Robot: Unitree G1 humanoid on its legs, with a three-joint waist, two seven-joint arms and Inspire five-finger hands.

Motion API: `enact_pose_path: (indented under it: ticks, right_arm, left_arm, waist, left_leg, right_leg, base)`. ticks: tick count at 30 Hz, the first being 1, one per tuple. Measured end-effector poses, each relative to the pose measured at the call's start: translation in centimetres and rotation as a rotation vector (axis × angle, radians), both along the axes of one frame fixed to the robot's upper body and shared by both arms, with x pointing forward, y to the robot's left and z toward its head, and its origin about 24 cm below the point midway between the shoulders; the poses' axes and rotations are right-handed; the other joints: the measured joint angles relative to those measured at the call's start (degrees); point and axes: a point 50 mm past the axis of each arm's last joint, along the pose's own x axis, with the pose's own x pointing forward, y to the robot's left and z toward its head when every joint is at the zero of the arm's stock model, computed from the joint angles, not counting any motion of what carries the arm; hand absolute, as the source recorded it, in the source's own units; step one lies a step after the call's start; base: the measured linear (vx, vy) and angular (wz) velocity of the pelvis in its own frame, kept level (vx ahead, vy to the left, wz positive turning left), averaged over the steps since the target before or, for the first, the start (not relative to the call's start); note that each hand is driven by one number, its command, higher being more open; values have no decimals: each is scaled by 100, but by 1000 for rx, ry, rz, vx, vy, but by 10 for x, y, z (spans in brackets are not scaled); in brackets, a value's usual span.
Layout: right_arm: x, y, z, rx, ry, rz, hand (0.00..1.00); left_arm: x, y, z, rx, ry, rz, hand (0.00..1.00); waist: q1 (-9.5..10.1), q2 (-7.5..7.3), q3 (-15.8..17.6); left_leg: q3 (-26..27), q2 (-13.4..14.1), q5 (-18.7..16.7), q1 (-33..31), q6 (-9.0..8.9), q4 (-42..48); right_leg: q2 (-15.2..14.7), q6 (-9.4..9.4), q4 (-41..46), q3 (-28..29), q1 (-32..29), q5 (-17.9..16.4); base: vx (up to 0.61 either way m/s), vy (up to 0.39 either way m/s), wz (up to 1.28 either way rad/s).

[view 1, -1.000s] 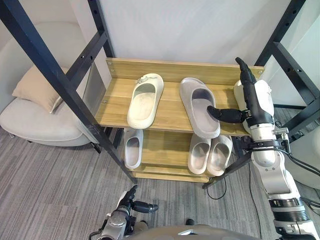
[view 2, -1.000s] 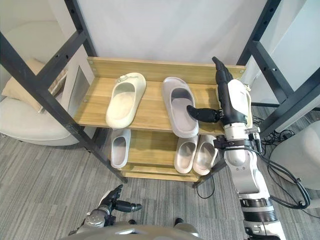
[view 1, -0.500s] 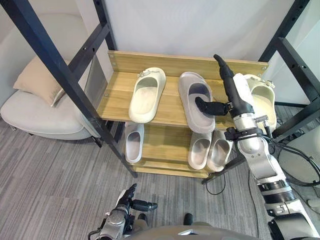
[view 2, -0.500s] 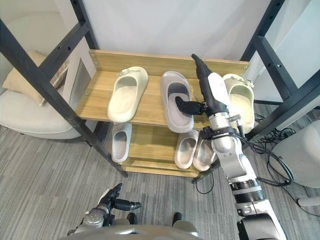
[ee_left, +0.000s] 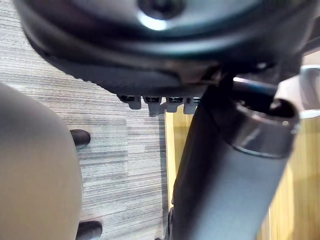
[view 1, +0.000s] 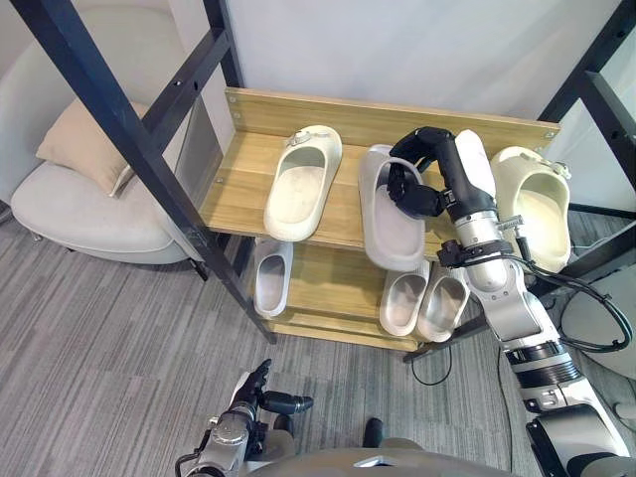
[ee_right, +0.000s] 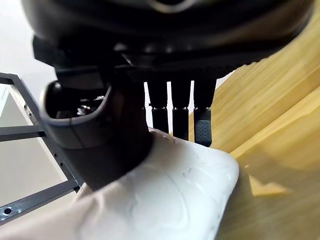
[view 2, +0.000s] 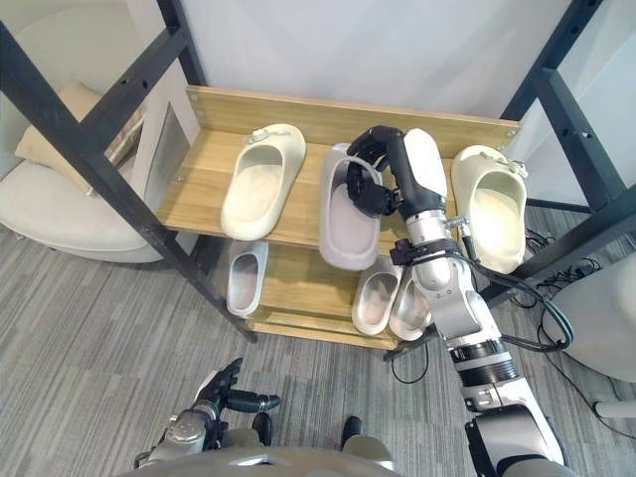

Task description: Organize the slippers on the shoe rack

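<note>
The right hand (view 1: 425, 177) has swung left from the top shelf's right end and is now clamping curled fingers and thumb over the strap of the grey slipper (view 1: 390, 224). That slipper is lying mid-shelf on the shoe rack (view 1: 237, 184), overhanging the near edge. The left cream slipper (view 1: 301, 184) and right cream slipper (view 1: 537, 204) are sitting well apart, so the pairing looks unfinished. The left hand (view 1: 250, 396) is hanging low, fingers relaxed.

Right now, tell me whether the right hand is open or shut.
Shut: fingers of the right hand curl round the strap of the grey slipper.
</note>
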Motion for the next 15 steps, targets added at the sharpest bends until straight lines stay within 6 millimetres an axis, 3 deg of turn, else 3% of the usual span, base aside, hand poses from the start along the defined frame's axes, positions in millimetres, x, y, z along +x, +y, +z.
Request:
enact_pose_path:
  ticks: [10,15]
  right_arm:
    - [-16,8,0,19,-13,56,0]
    - [-35,19,19,44,-110,114,0]
  left_arm:
    - [1,0,0,2,0,1,100]
    - [-1,0,0,2,2,2,100]
  waist:
    - [-5,-6,8]
    - [-46,15,13]
  left_leg:
    - [44,8,-4,111,-5,-8]
    - [111,8,-7,195,-9,-36]
  right_leg:
    - [-7,-1,25,57,71,0]
    - [-18,1,63,128,83,-2]
  base:
    - [-4,4,-3]
    - [-9,17,-8]
